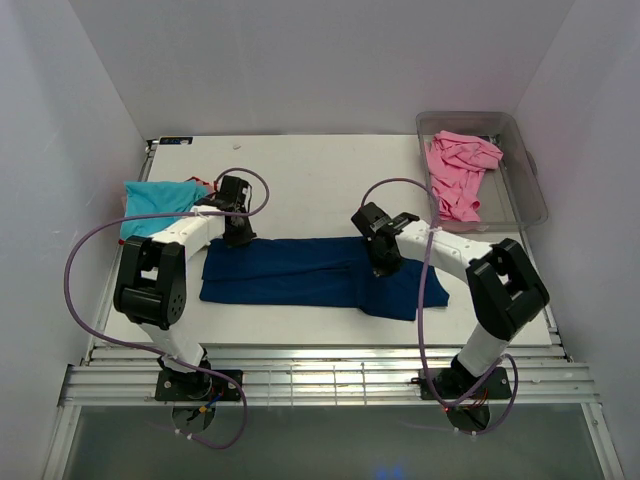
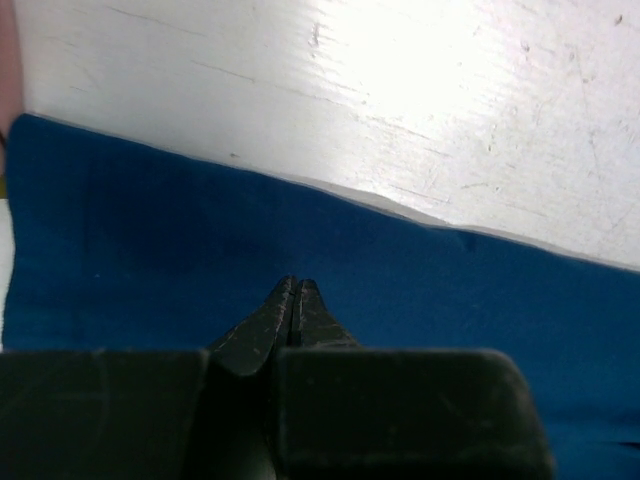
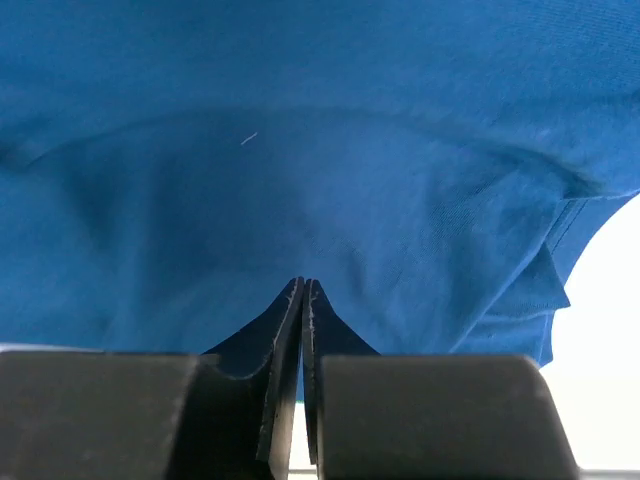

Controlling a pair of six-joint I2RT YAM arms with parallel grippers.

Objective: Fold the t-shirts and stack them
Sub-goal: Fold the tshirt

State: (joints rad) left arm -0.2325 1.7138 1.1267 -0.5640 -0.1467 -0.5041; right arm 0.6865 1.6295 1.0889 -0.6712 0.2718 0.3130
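The navy blue t-shirt (image 1: 310, 272) lies as a long folded strip across the middle of the table. My left gripper (image 1: 238, 236) is shut, its tips over the shirt's far left part, just inside its far edge; the left wrist view shows the closed fingertips (image 2: 296, 284) against flat navy cloth (image 2: 150, 250). My right gripper (image 1: 386, 266) is shut over the shirt's right part; its closed fingertips (image 3: 303, 284) touch creased blue cloth (image 3: 300, 150), with no cloth seen between them. The turquoise t-shirt (image 1: 158, 203) lies at the left edge. The pink t-shirt (image 1: 458, 172) lies crumpled in the tub.
A clear plastic tub (image 1: 525, 185) stands at the back right of the white table (image 1: 320, 180). White walls close in the left, right and back. Purple cables loop from both arms. A slatted metal rail (image 1: 330, 385) runs along the near edge.
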